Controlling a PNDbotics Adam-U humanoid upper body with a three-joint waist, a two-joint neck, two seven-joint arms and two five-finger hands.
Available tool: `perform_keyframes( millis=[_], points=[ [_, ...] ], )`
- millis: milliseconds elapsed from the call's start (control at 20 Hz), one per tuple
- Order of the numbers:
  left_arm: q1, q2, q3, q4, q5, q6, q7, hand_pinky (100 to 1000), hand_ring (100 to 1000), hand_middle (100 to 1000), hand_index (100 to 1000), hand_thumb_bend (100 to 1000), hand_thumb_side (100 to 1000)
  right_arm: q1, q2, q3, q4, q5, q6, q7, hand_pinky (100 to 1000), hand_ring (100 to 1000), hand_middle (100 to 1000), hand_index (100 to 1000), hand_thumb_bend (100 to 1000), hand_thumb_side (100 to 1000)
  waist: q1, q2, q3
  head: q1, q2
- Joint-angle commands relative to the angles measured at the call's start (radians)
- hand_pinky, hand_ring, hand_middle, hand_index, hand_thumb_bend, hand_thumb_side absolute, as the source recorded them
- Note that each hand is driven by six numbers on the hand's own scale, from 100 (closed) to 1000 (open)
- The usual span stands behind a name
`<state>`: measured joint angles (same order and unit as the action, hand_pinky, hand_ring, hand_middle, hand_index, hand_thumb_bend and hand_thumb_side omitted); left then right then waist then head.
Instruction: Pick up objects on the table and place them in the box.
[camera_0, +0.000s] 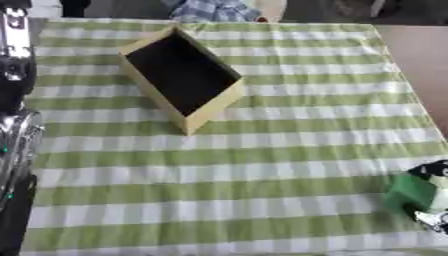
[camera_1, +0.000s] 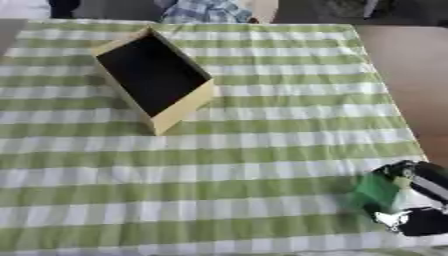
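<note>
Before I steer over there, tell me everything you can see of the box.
The box is an open, lidless rectangular tray with pale yellow-tan walls, cardboard or wood by the look, and a dark interior in which nothing shows. It sits on the green-and-white striped cloth in the far left part of the table, turned at an angle so one corner points toward the robot. Nothing else touches it; neither hand is near.

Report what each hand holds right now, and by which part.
The right hand is closed around a green object, gripping its right side. The left hand is raised at the left edge of view and holds nothing.
</note>
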<state>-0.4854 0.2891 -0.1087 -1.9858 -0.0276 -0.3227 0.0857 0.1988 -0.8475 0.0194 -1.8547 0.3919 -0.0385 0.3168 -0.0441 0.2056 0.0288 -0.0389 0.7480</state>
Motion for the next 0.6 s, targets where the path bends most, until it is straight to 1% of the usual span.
perform_keyframes(
  millis=[50,150,200,250,300,450,600],
  points=[
    [-0.014,0.008,0.000,-0.014,0.002,-0.001,-0.003,527,613,570,719,100,565,-0.007,-0.023,-0.012,-0.018,-0.026,0.008,-0.047,821,726,328,624,100,394,0.000,-0.011,-0.001,0.000,-0.006],
    [-0.014,0.007,0.000,-0.014,0.001,0.000,-0.004,527,613,570,719,100,565,-0.007,-0.027,-0.017,-0.035,-0.033,0.009,-0.060,814,701,324,619,100,382,-0.001,-0.011,-0.002,0.001,-0.005],
    [-0.013,0.008,0.000,-0.014,0.001,0.000,-0.004,527,613,570,719,100,565,-0.008,-0.031,-0.023,-0.047,-0.031,0.009,-0.066,811,675,319,612,100,351,-0.001,-0.012,-0.003,0.002,-0.005],
    [-0.012,0.008,0.001,-0.014,0.001,0.000,-0.004,527,613,570,719,100,565,-0.008,-0.034,-0.029,-0.059,-0.028,0.011,-0.071,813,675,322,616,100,364,-0.002,-0.013,-0.004,0.003,-0.005],
    [-0.011,0.007,0.001,-0.014,0.001,0.000,-0.004,528,613,571,719,100,565,-0.010,-0.041,-0.034,-0.071,-0.025,0.012,-0.074,811,670,321,616,100,311,-0.003,-0.014,-0.004,0.003,-0.005],
    [-0.010,0.006,0.001,-0.014,0.001,0.001,-0.004,528,613,571,719,100,565,-0.024,-0.064,-0.041,-0.104,-0.026,0.015,-0.076,808,662,319,616,100,299,-0.007,-0.017,-0.003,0.002,-0.007],
    [-0.009,0.005,0.001,-0.014,0.001,0.001,-0.003,528,613,571,719,100,565,-0.060,-0.096,-0.043,-0.132,-0.038,0.017,-0.079,806,650,312,612,100,270,-0.010,-0.021,0.002,0.002,-0.008]
  ],
)
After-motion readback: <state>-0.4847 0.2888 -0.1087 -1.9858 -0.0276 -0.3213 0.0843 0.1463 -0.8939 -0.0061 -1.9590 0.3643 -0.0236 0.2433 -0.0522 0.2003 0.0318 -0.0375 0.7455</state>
